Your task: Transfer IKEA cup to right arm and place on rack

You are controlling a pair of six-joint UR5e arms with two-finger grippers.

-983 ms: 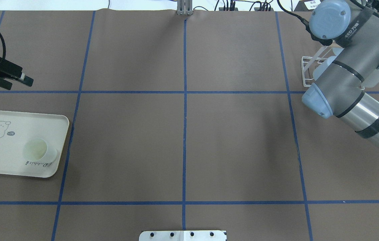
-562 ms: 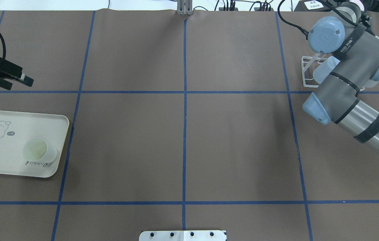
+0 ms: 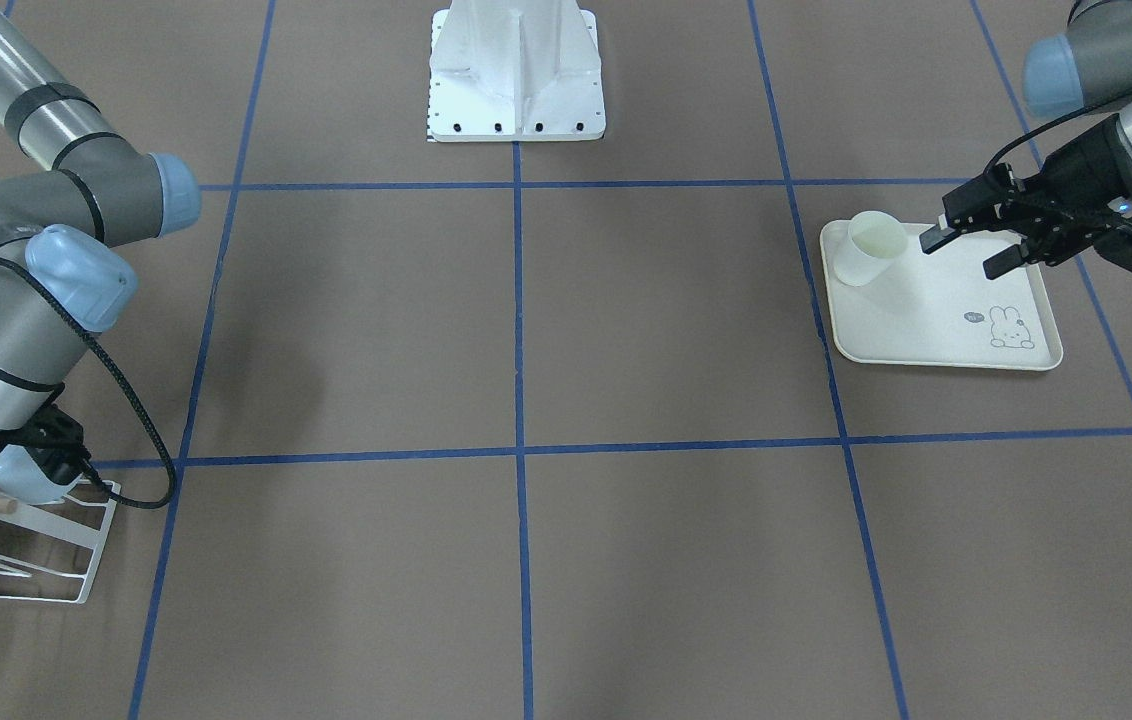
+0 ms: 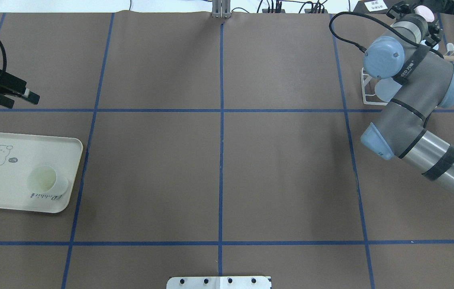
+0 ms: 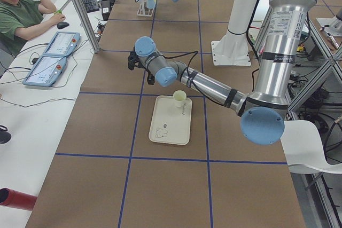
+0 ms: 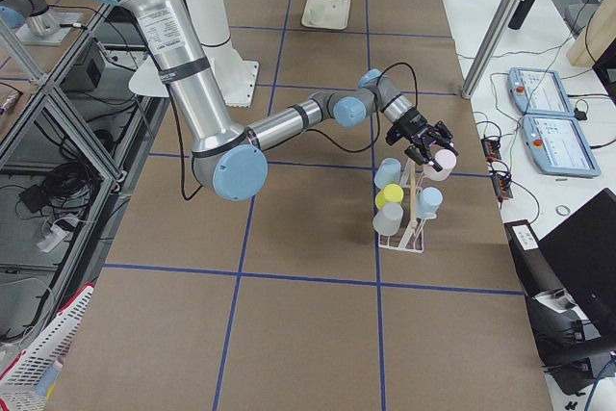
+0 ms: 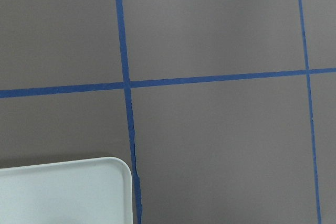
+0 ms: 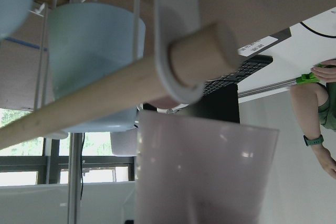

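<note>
Currently the pale pink plastic cup [image 8: 205,166] is clamped in the black right gripper [image 6: 433,148], just beside the light wooden dowel [image 8: 105,98] of the white wire rack [image 6: 399,245], where a pale blue cup [image 8: 94,51] hangs close by. Across the brown surface [image 4: 150,168], the left gripper [image 3: 966,252] hovers spread and empty near a whitish cup [image 3: 871,248] on the cream rabbit tray [image 3: 936,320]. Overhead, the silver-grey right arm [image 4: 419,88] hides most of the rack.

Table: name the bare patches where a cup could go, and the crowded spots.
Free: the middle squares between the tray and the rack. Tray bare except its cup. Crowded: rack corner, where the right gripper holds a pink cup.
</note>
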